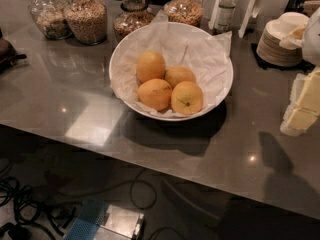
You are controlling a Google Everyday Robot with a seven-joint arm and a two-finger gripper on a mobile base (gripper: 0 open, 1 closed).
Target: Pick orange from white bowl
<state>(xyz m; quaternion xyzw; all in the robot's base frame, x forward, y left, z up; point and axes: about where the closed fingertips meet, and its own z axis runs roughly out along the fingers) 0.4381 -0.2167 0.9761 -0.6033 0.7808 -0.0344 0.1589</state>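
The white bowl, lined with crumpled white paper, sits mid-counter. It holds several oranges. The orange with a dark stem dimple and a thin dark line lies at the front right of the bowl. It touches two similar oranges, one to its left and one behind it. A third orange lies at the back left. My gripper, pale yellow and white, is at the right edge of the view. It hangs above the counter, well to the right of the bowl and apart from it.
Glass jars of grains and a bottle line the counter's back edge. Stacked off-white dishes stand at the back right, behind the gripper. A dark object lies at the left edge. Cables lie on the floor in front.
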